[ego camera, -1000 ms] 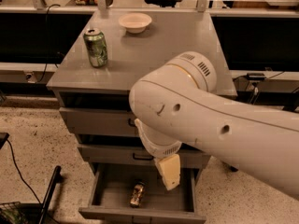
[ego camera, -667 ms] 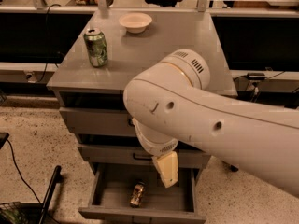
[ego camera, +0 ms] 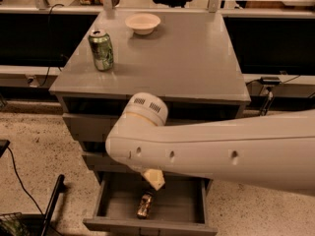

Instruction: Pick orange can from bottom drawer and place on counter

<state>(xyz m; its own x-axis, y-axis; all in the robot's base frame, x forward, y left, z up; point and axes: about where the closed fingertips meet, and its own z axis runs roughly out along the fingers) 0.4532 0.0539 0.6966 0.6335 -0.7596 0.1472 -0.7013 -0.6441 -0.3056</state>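
The orange can point(ego camera: 144, 205) lies on its side on the floor of the open bottom drawer point(ego camera: 114, 200), near the drawer's front middle. My gripper point(ego camera: 154, 179) is mostly hidden behind my white arm; only a cream tip shows below the arm, just above and slightly right of the can, inside the drawer opening and apart from the can. The grey counter point(ego camera: 192, 58) tops the cabinet.
A green and white can point(ego camera: 101, 49) stands upright at the counter's left. A white bowl point(ego camera: 142, 22) sits at the counter's back. My arm point(ego camera: 221, 154) crosses in front of the two upper drawers. A dark pole point(ego camera: 53, 200) and cable lie on the floor at left.
My arm has dropped lower across the cabinet front, uncovering more of the counter. The gripper tip has shifted left, closer above the orange can. The can has not moved.
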